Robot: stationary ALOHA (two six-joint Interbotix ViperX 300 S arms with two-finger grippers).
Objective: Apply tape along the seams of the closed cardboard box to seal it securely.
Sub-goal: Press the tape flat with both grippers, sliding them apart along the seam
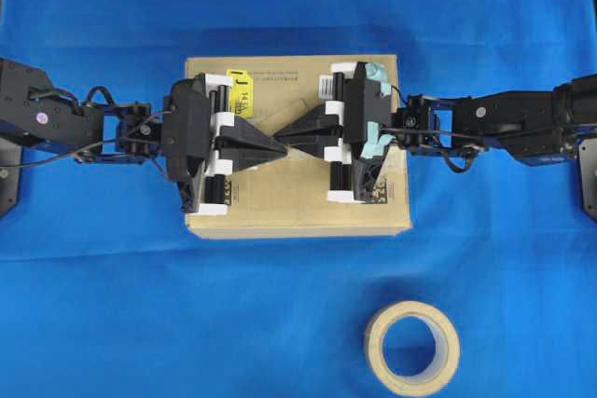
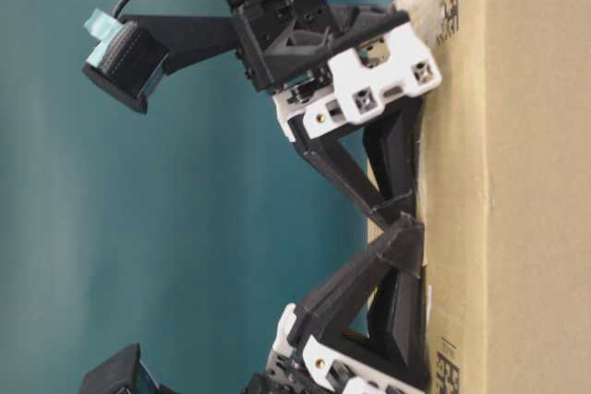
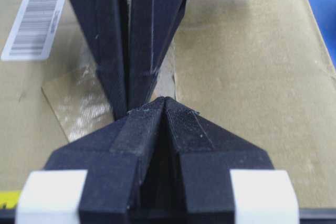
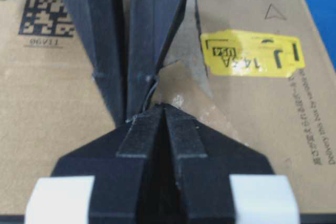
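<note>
The cardboard box (image 1: 280,204) lies flat in the middle of the blue cloth, flaps closed. Its seam (image 4: 185,45), edged with pale old tape residue, runs under both grippers and is mostly hidden by them. A square piece of tan tape (image 3: 79,103) lies on the box top across the seam; the right wrist view shows another corner of that tape (image 4: 197,103). My left gripper (image 1: 279,146) and right gripper (image 1: 288,141) are both shut. They meet tip to tip on the tape, pressed down against the box top (image 2: 517,182).
A beige tape roll (image 1: 411,348) lies on the cloth in front of the box, to the right. On the box top are a yellow sticker (image 4: 252,53), a white barcode label (image 3: 34,24) and a square code (image 4: 44,17). Blue cloth surrounds the box.
</note>
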